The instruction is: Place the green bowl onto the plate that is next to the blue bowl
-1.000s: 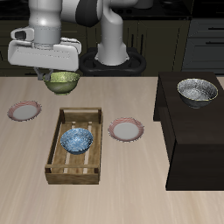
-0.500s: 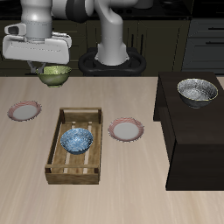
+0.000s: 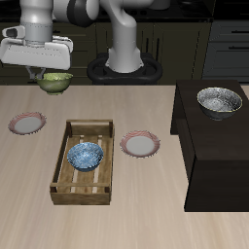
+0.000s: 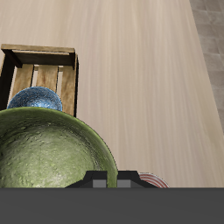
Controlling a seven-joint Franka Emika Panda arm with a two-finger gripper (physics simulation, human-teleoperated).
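Observation:
My gripper (image 3: 53,78) is shut on the rim of the green bowl (image 3: 56,83) and holds it high above the table's back part. In the wrist view the green bowl (image 4: 48,155) fills the near field, olive with a pale mottled inside. The blue bowl (image 3: 86,155) sits in a wooden crate (image 3: 70,181); it also shows in the wrist view (image 4: 35,98). One plate (image 3: 141,145) lies beside the crate toward the black cabinet. Another plate (image 3: 27,123) lies on the crate's other side, below the held bowl; a sliver of it shows in the wrist view (image 4: 154,181).
A black cabinet (image 3: 209,156) stands at the table's side with a silvery-grey bowl (image 3: 219,102) on top. The wooden crate also shows in the wrist view (image 4: 39,58). The robot's base (image 3: 122,68) stands at the back.
My gripper has carried the green bowl sideways, away from the cabinet, and slightly higher over the last second. Nothing else has moved.

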